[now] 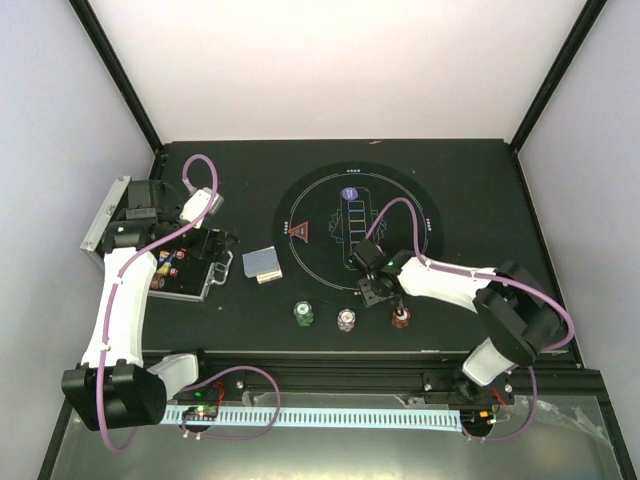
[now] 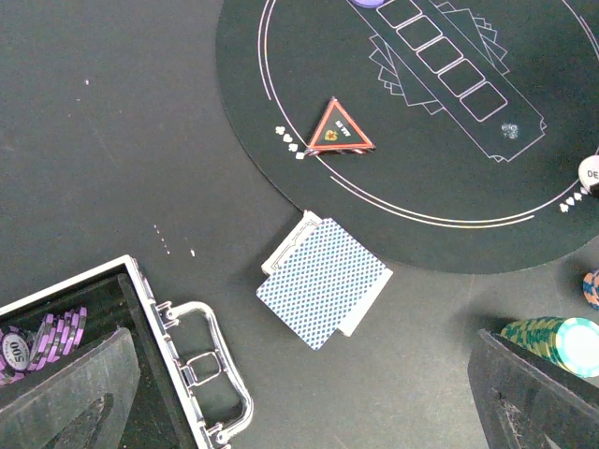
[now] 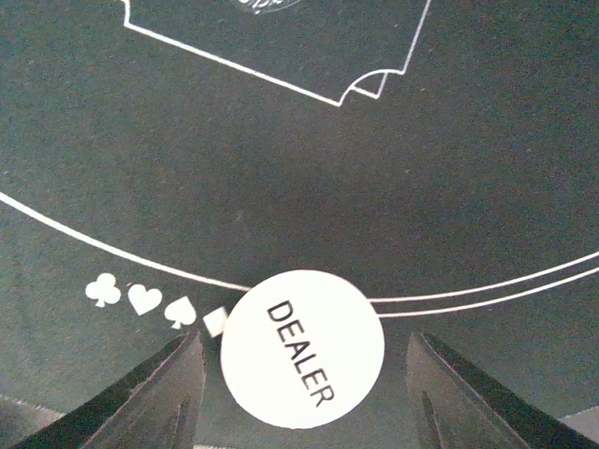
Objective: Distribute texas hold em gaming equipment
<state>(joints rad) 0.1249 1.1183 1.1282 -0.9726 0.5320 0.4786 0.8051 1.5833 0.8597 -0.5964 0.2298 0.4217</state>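
Observation:
In the right wrist view the white DEALER button disc (image 3: pixel 302 348) lies flat on the round black mat (image 3: pixel 281 168). My right gripper (image 3: pixel 304 398) stands open around it, with a gap on each side. In the top view that gripper (image 1: pixel 372 285) sits at the mat's near edge. The purple disc (image 1: pixel 349 194) and the red triangle marker (image 1: pixel 299 230) rest on the mat. The blue-backed cards (image 2: pixel 323 281) lie just off the mat. My left gripper (image 2: pixel 299 402) hangs wide open and empty above the table between the cards and the case handle (image 2: pixel 211 374). Three chip stacks stand in front: green (image 1: pixel 303 314), pale (image 1: pixel 346 320), red-brown (image 1: pixel 401 318).
The open metal case (image 1: pixel 185 270) lies at the left, its silver lid (image 1: pixel 105 215) behind it. Purple chips (image 2: pixel 51 337) remain in the case. The green chip stack (image 2: pixel 562 339) shows close to my left gripper's right finger (image 2: pixel 538 398).

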